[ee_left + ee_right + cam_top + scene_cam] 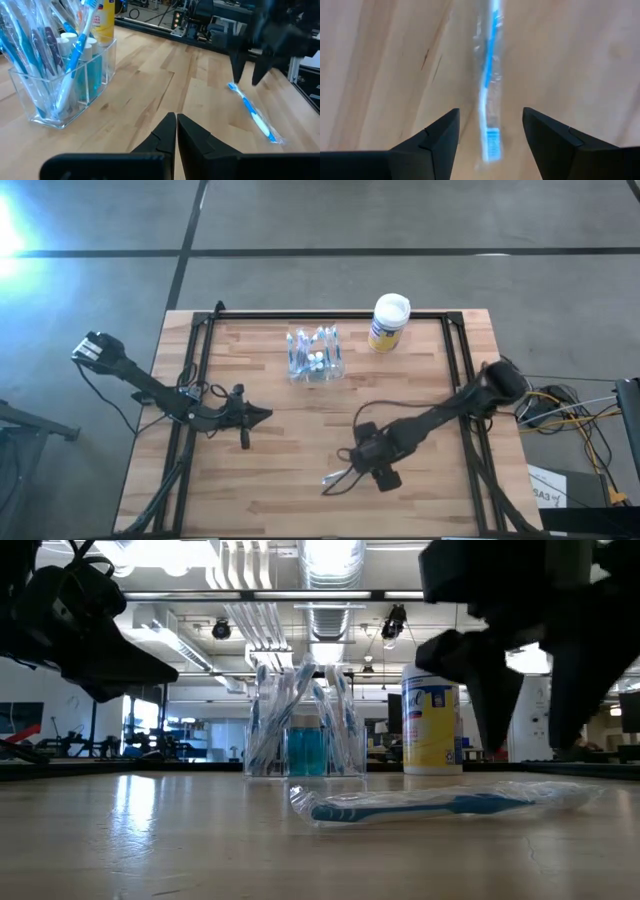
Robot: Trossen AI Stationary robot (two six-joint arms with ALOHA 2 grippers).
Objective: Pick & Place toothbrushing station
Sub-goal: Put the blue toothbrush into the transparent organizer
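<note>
The toothbrushing station (pixel 315 355) is a clear plastic holder with several wrapped toothbrushes and small bottles, standing on its base at the table's far middle; it also shows in the low view (pixel 305 725) and the left wrist view (pixel 60 75). A blue toothbrush in a clear wrapper (pixel 335 478) lies flat on the table near the front. My right gripper (pixel 490 112) is open, pointing down just above the toothbrush (pixel 489 95), one finger on either side, touching nothing that I can see. My left gripper (pixel 176 127) is shut and empty, above the table's left middle (pixel 265 416).
A yellow-and-blue canister with a white lid (pixel 389 322) stands at the far right of the holder. A black frame rail (pixel 330 314) runs along the table's far edge and sides. Bare wood lies between the holder and the toothbrush (pixel 310 425).
</note>
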